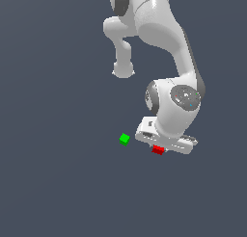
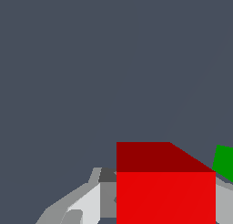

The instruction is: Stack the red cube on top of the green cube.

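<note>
The red cube (image 1: 157,150) sits right under the white hand of my gripper (image 1: 158,151), partly hidden by it. In the wrist view the red cube (image 2: 165,191) fills the space between my two fingers, and the grey finger pads (image 2: 107,193) lie against its sides. The gripper (image 2: 166,209) is shut on it. The green cube (image 1: 124,139) lies on the dark floor a short way toward the exterior view's left of the red cube, apart from it. In the wrist view only a corner of the green cube (image 2: 224,161) shows, at the picture's edge.
The white arm (image 1: 164,48) rises above the hand, with its elbow and base toward the top of the exterior view. A plain dark grey floor (image 1: 58,183) surrounds both cubes.
</note>
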`<state>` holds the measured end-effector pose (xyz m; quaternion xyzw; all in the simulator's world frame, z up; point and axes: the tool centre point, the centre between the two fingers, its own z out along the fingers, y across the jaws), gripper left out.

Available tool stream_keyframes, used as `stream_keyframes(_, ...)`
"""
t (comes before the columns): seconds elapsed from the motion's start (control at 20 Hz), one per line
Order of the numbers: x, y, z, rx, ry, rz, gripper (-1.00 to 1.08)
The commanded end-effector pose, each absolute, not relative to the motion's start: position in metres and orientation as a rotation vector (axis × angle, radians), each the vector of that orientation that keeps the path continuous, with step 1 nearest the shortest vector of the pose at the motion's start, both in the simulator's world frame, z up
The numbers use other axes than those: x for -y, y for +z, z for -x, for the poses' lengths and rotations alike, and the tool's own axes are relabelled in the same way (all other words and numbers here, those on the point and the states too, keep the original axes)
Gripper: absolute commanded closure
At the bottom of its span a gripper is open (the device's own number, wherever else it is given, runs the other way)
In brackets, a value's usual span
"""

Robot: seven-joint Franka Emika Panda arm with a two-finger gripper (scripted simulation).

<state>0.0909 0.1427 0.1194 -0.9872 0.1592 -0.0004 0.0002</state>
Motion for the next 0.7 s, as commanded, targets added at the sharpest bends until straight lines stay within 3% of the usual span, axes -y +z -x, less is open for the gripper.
stream_keyframes(0.0, -0.143, 0.120, -0.091, -0.500, -0.001, 3.101, 1.08)
stream_keyframes(0.65, -0.118, 0.109, -0.074, -0.500, -0.001, 3.101, 1.08)
